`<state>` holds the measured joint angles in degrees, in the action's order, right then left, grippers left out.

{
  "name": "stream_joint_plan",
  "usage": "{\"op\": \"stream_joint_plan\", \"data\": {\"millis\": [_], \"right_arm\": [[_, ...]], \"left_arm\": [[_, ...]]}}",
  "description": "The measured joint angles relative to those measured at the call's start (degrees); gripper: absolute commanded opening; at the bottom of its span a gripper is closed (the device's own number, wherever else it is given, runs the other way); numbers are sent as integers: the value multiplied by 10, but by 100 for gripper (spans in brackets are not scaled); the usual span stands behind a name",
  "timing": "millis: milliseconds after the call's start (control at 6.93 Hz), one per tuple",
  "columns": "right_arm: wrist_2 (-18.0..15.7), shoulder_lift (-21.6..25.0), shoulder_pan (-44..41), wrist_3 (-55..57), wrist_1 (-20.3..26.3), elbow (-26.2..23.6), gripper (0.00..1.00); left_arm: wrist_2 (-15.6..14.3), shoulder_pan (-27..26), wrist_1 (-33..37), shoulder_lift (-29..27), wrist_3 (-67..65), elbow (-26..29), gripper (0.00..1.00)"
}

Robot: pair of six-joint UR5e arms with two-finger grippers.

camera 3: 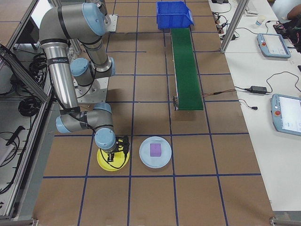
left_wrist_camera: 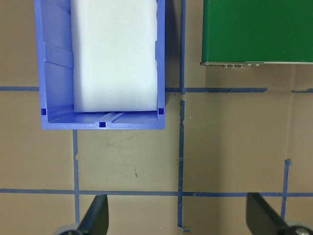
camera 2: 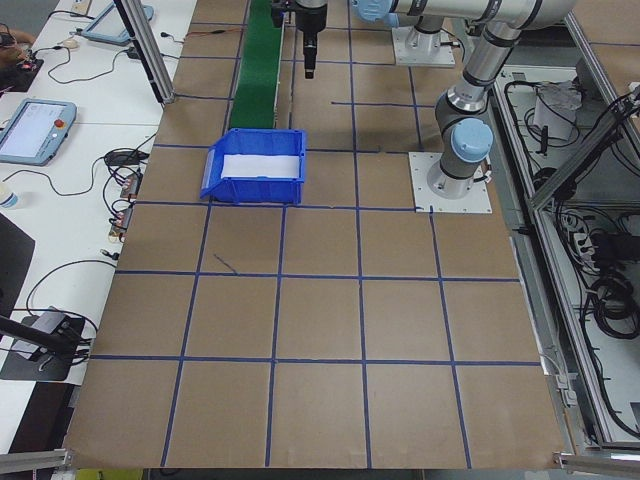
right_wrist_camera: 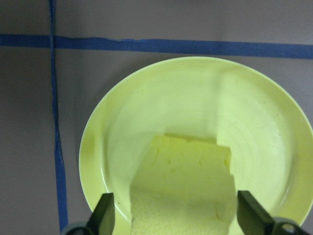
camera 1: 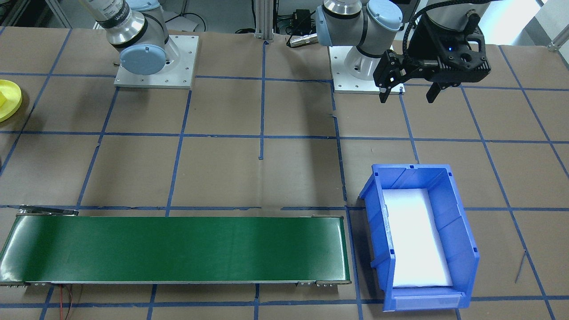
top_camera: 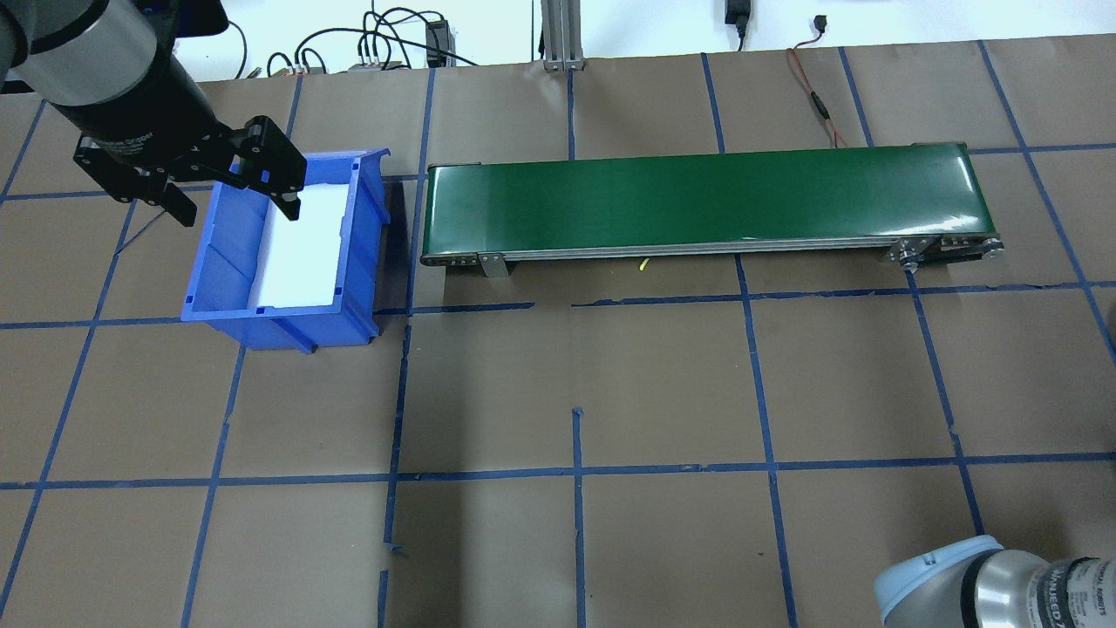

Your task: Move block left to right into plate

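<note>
The yellow plate (right_wrist_camera: 195,147) is sitting cut off at the front view's 9 o'clock edge, and in the right-side view the right gripper (right_wrist_camera: 171,215) is covering most of it. The yellow block (right_wrist_camera: 183,188) is lying on the plate between spread fingertips (right_wrist_camera: 105,213), with gaps showing on both sides. The left gripper (top_camera: 235,187) is hanging with jaws spread over bare table near the blue bin (top_camera: 218,270), beside the green conveyor (top_camera: 706,201).
</note>
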<state>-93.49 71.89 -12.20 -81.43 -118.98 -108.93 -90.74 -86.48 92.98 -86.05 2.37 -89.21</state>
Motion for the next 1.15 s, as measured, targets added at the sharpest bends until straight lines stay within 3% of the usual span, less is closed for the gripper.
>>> {"op": "stream_joint_plan", "data": {"millis": [433, 866, 1010, 1154], "right_arm": [[26, 19, -10, -4, -2, 33, 100], [63, 77, -102, -3, 43, 128, 100], [94, 100, -132, -1, 66, 166, 100], [146, 119, -157, 1, 74, 195, 100]], "left_arm": [[0, 0, 0, 0, 0, 0, 100], [0, 1, -1, 0, 0, 0, 100], [0, 1, -1, 0, 0, 0, 100], [0, 1, 0, 0, 0, 0, 100]]}}
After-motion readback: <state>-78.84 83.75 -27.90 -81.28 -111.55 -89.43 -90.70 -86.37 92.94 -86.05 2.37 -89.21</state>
